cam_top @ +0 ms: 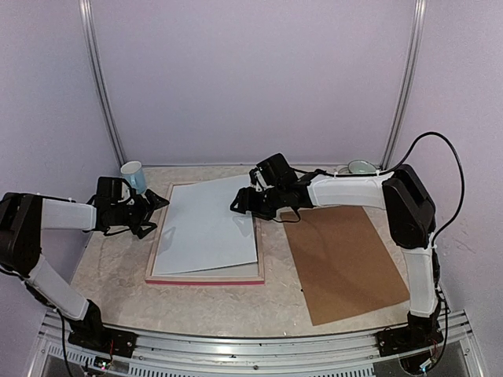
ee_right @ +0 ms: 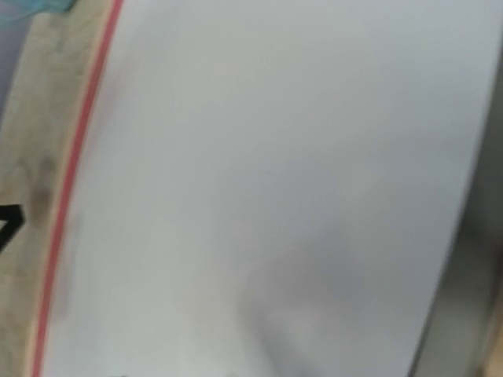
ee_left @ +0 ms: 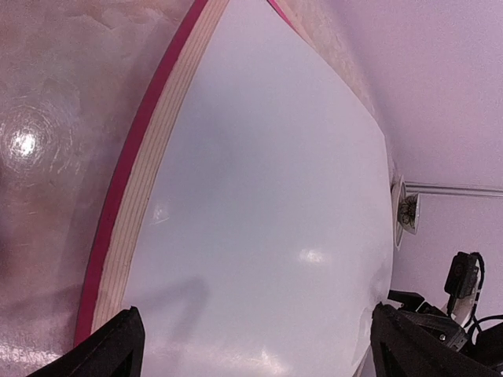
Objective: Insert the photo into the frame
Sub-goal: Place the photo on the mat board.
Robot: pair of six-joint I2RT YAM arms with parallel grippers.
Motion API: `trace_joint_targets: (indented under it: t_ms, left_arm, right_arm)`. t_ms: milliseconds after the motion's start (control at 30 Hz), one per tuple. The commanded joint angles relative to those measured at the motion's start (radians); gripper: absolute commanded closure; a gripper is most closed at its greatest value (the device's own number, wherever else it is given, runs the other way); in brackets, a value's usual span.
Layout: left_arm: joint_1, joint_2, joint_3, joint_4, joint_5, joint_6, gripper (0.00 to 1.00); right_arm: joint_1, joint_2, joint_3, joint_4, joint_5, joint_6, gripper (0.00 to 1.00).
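White glossy photo lies on pink-edged frame; left gripper jaws apart, right gripper unclear.

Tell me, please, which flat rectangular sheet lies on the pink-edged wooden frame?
The plain white rectangular sheet, lying askew over the frame; the brown cardboard sheet rests on the table beside it.

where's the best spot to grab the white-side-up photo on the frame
Its far right corner, approached from the right by the right gripper, which hovers there. The photo lies tilted with its right side raised, white side up and skewed on the frame, so only a pinch at an edge would likely work, and that corner seems to ride over the rail.
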Motion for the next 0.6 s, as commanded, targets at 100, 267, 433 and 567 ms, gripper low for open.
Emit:
trace_joint_targets:
  t_ms: [100,267,433,567]
  left_arm:
    - [0.005,0.004,-0.009,0.023,0.014,0.003,0.01]
    - [0.005,0.005,-0.009,0.023,0.015,0.002,0.01]
    - [0.005,0.011,-0.003,0.023,0.012,0.007,0.01]
    - [0.006,0.019,0.009,0.006,-0.003,0.026,0.01]
  right_arm:
    - [0.009,0.002,0.053,-0.188,0.124,-0.082,0.28]
    - [0.009,-0.006,0.058,-0.225,0.179,-0.099,0.25]
    - [0.003,-0.015,0.055,-0.24,0.222,-0.111,0.22]
    - [-0.017,-0.037,0.02,-0.23,0.242,-0.123,0.19]
